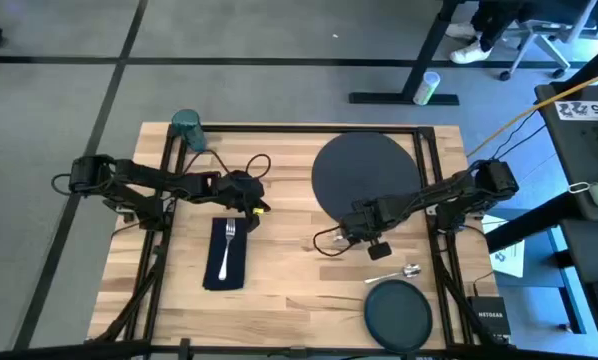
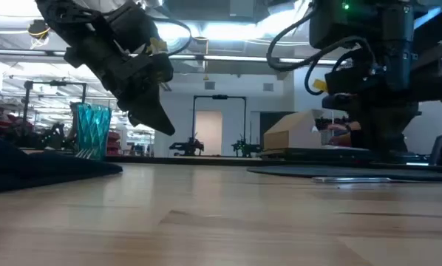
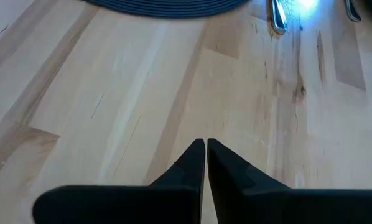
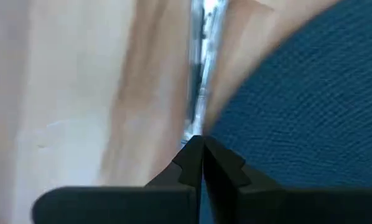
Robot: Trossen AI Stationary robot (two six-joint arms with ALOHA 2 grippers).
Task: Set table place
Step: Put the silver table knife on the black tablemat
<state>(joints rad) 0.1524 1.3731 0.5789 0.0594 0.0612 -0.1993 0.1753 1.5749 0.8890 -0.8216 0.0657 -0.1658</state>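
- Left gripper (image 1: 254, 207) hangs above the desk (image 1: 289, 280), fingers (image 3: 195, 163) pinched down to a thin slit with nothing between them.
- Just beside that gripper, on the side nearer the desk's front edge, the navy napkin (image 1: 226, 255) lies flat with the fork (image 1: 228, 246) resting on top of it, tines pointing toward the gripper.
- The teal cup (image 1: 187, 126) stands upright at the back corner, well behind the left gripper and off toward that arm's base.
- In the low view the left gripper sits tilted in the air, clear of the wood, with the cup behind it.
- Right gripper (image 1: 371, 240) is at the front rim of the big round charger (image 1: 364, 172), down low over the desk. Its fingers (image 4: 195, 158) are closed tight together; a thin silver piece of cutlery (image 4: 201, 93) shows right at the tips, but I can't tell whether it's really gripped.
- That wrist view also shows the charger's textured surface just to one side of the tips.
- A spoon (image 1: 396, 272) lies on the wood just past the right gripper toward the front edge.
- Beyond the spoon, the smaller dark plate (image 1: 398, 313) sits near the front corner, apart from the charger.
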